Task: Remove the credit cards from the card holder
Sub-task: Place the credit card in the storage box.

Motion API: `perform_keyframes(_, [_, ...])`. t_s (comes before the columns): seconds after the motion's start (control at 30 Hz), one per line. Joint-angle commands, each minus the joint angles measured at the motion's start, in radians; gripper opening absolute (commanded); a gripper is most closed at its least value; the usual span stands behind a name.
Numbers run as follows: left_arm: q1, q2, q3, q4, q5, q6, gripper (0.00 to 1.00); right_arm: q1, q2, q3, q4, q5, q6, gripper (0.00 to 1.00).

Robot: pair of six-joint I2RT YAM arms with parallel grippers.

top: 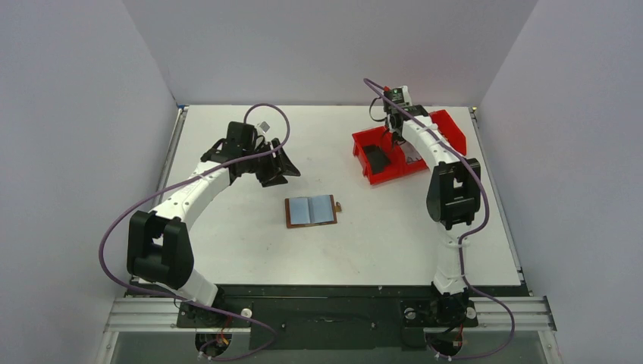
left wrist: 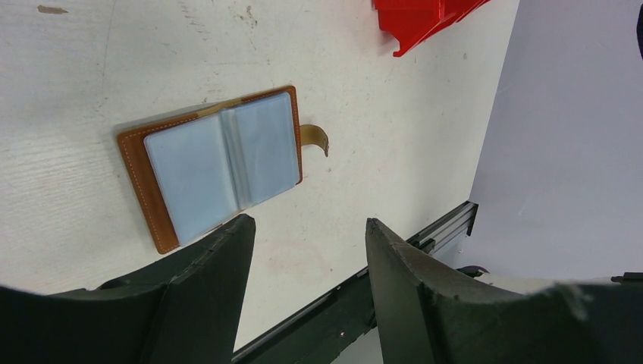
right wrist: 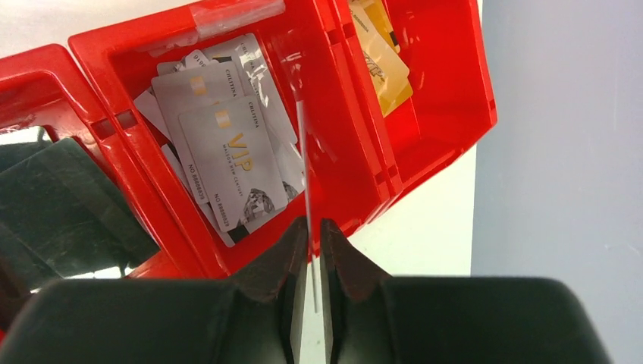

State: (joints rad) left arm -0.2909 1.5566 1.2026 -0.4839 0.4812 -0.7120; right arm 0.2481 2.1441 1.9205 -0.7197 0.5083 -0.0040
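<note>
The brown leather bifold card holder [top: 311,210] lies open, pale blue pockets up, mid white tabletop [top: 250,250]. At far right, the red plastic three-compartment bin [top: 453,129] holds grey VIP credit cards [right wrist: 231,163]. The left end effector [left wrist: 309,224] gapes empty near the holder. The right end effector [right wrist: 309,227] pinches a thin pale card [right wrist: 304,167] edge-on above the middle compartment; releasing low, clear of the divider, should land it flat.

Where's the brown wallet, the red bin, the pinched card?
brown wallet [left wrist: 189,174]: left wrist view, pale inner pocket.
red bin [right wrist: 447,91]: right wrist view, inner wall.
pinched card [right wrist: 305,174]: right wrist view, its thin edge.
</note>
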Motion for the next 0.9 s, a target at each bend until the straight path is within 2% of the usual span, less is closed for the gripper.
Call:
perform_keyframes(0.0, [0.007,0.013,0.063,0.002,0.002,0.022,0.53,-0.007,0.011,0.055,0.003,0.011,-0.028,0.12])
perform_keyframes(0.07, [0.007,0.017,0.067,0.000,0.002,0.022,0.53,-0.006,0.010,0.058,0.001,0.004,-0.021,0.21])
perform_keyframes(0.13, [0.007,0.017,0.070,-0.003,0.002,0.022,0.53,-0.005,0.008,0.064,-0.002,0.002,-0.013,0.35])
perform_keyframes(0.27, [0.007,0.009,0.071,-0.014,-0.003,0.029,0.53,-0.006,-0.016,0.078,-0.018,-0.024,0.032,0.44])
perform_keyframes(0.4, [0.006,0.007,0.067,-0.014,-0.004,0.032,0.53,-0.006,-0.060,0.106,-0.051,-0.098,0.121,0.48])
perform_keyframes(0.6, [0.007,0.011,0.050,0.002,-0.005,0.028,0.53,-0.002,-0.166,0.064,-0.074,-0.313,0.321,0.51])
perform_keyframes(0.77, [0.006,0.011,0.005,0.025,-0.007,0.024,0.53,0.058,-0.304,-0.153,0.022,-0.529,0.503,0.51])
perform_keyframes(0.87, [0.003,0.007,-0.042,0.049,-0.006,0.012,0.53,0.133,-0.354,-0.249,0.081,-0.563,0.551,0.51])
